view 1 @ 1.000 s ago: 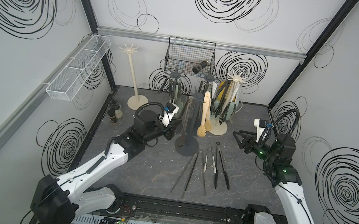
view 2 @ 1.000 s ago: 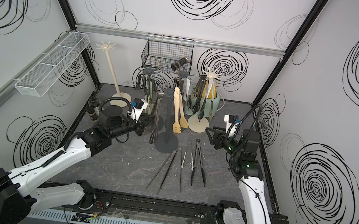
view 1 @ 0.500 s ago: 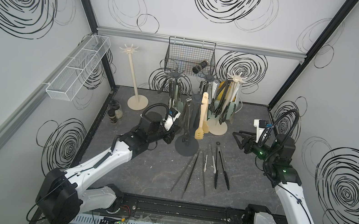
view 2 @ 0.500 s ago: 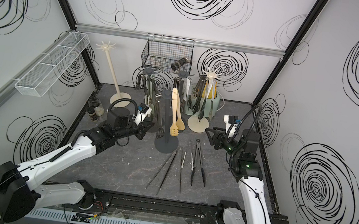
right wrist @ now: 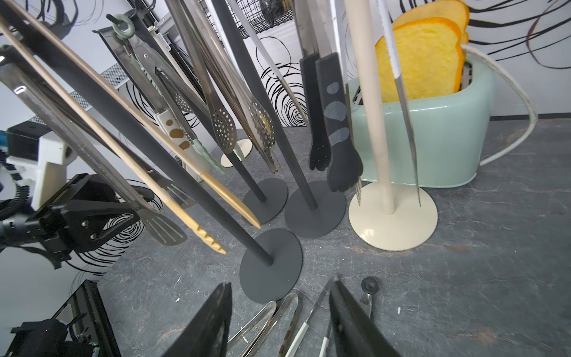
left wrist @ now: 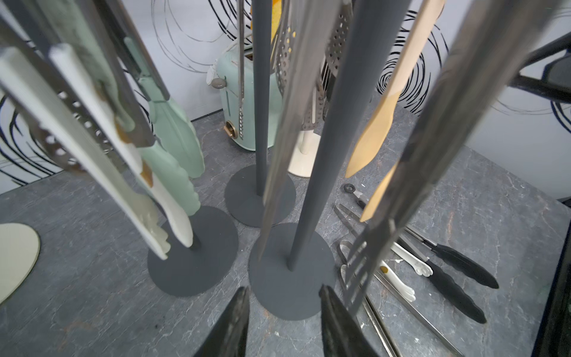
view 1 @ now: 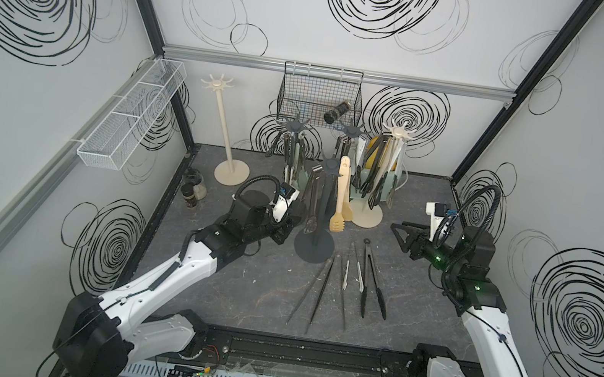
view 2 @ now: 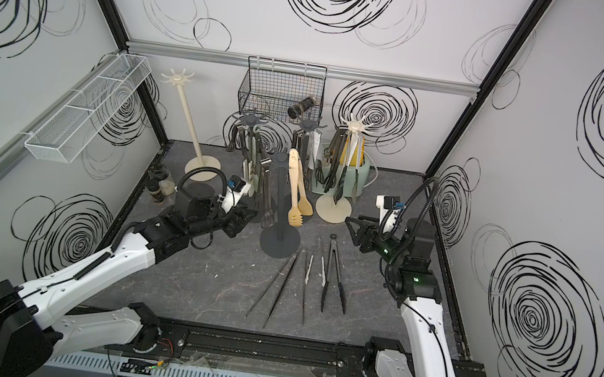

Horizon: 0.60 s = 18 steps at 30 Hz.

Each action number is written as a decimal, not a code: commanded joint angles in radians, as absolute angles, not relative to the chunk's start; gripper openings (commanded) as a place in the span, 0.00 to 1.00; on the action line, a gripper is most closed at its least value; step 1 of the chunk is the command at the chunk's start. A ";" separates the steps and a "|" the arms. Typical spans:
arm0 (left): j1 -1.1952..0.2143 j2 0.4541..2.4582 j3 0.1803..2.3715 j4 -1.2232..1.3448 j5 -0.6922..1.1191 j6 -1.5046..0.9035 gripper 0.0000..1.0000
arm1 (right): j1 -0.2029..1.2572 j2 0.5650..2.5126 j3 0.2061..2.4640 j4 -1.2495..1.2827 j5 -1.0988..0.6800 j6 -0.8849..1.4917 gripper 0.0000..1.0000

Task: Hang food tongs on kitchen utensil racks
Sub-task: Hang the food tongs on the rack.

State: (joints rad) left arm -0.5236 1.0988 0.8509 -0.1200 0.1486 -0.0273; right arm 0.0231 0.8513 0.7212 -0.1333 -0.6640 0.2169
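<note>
Left gripper (left wrist: 284,289) has its jaws apart with nothing in them, right beside the long steel slotted tongs (left wrist: 432,148) hanging off the nearest dark grey pole rack (left wrist: 327,160). The beige wooden tongs (view 1: 341,199) hang there too. A few slim loose tongs (left wrist: 457,262) lie on the grey table (view 1: 238,288). Right gripper (right wrist: 281,284) hovers spread, empty.

Dark grey rack (left wrist: 327,160) looks matt and smooth. Beige tongs (view 1: 342,191) are plain wood, the slotted pair (left wrist: 432,154) brushed steel. Mint toaster (right wrist: 426,139) is pretty glossy, tabletop (view 1: 259,283) a dull slate-look.
</note>
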 commanded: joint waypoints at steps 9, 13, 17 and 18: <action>-0.529 0.909 0.703 -0.192 0.022 -0.260 0.48 | 0.107 0.930 0.685 -0.339 -0.401 0.216 0.50; -0.528 0.863 0.641 -0.154 0.016 -0.354 0.49 | 0.237 0.997 0.660 -0.366 -0.245 0.250 0.49; -0.528 0.833 0.594 -0.124 0.019 -0.416 0.49 | 0.331 1.087 0.651 -0.385 -0.118 0.287 0.49; -0.528 0.829 0.584 -0.120 0.020 -0.422 0.50 | 0.346 1.116 0.651 -0.390 -0.096 0.295 0.49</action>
